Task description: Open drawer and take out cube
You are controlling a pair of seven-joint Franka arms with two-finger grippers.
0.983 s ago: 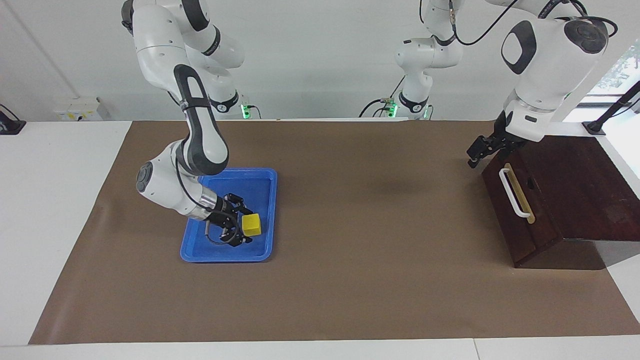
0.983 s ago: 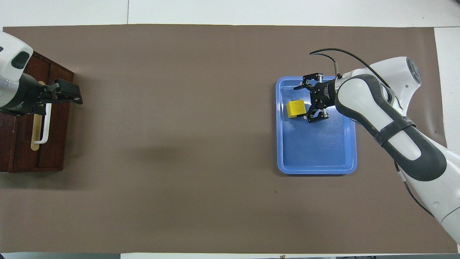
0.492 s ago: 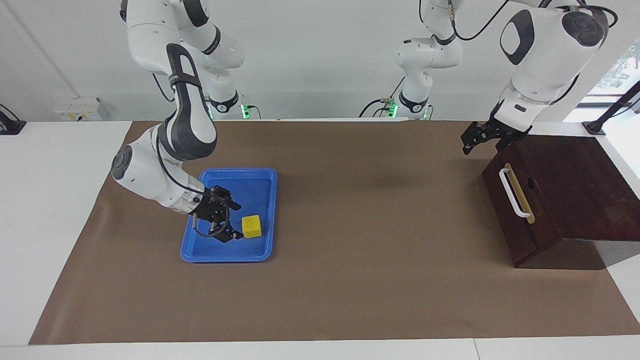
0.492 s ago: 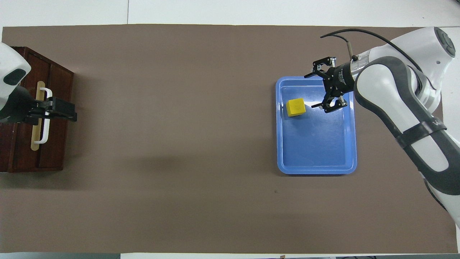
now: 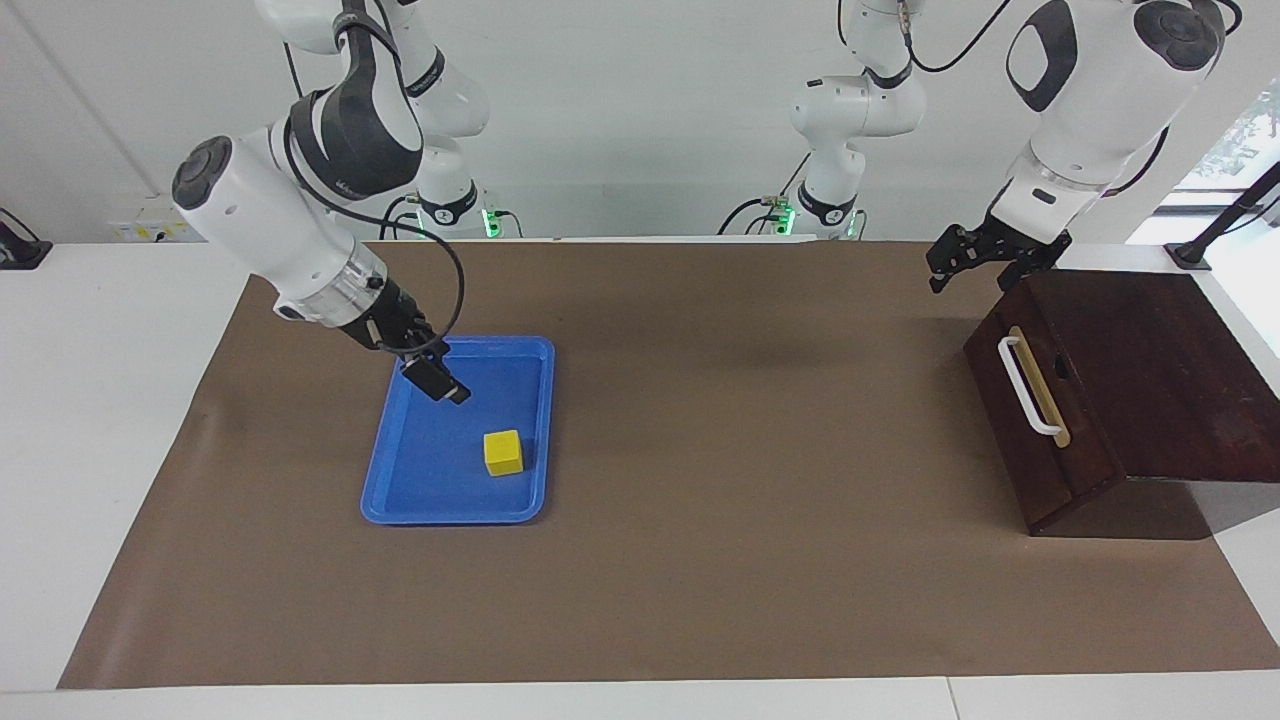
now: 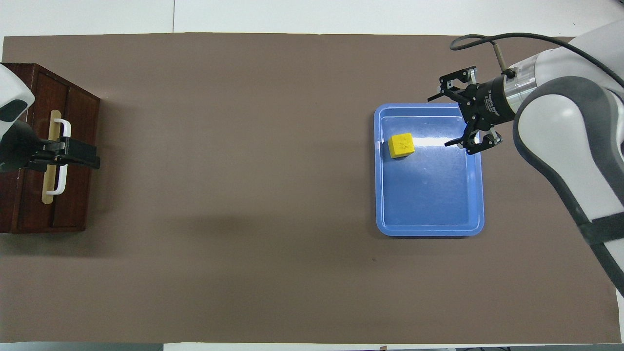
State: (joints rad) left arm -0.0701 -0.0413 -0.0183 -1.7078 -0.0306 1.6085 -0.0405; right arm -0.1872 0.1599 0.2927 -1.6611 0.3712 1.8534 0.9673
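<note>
Facing view, centre left of the frame: the small bright yellow cube (image 5: pixel 503 452) lies inside the flat blue plastic tray (image 5: pixel 415 490), at the tray's end farther from the robots, exactly where it lay a second ago. The right pincer (image 5: pixel 436 381), which then stood low beside the cube with its fingers wide, has since lifted almost straight up; it now hangs high over the tray's end farther from the robots, apart from the cube. Overhead view, upper right of the frame: this right pincer (image 6: pixel 451 119) shows its fingers spread wide with nothing between them.

Facing view, upper right of the frame: the left pincer (image 5: pixel 962 262) hovers above the middle of the handle side of the dark brown wooden box (image 5: pixel 1150 370), higher and farther back than before, fingers apart and empty. The box's single drawer (image 5: pixel 1040 425), with a white bar handle (image 5: pixel 1027 386) on a tan strip, sits pushed in, as earlier. A brown mat (image 5: pixel 700 560) covers the white desk (image 5: pixel 100 400).
</note>
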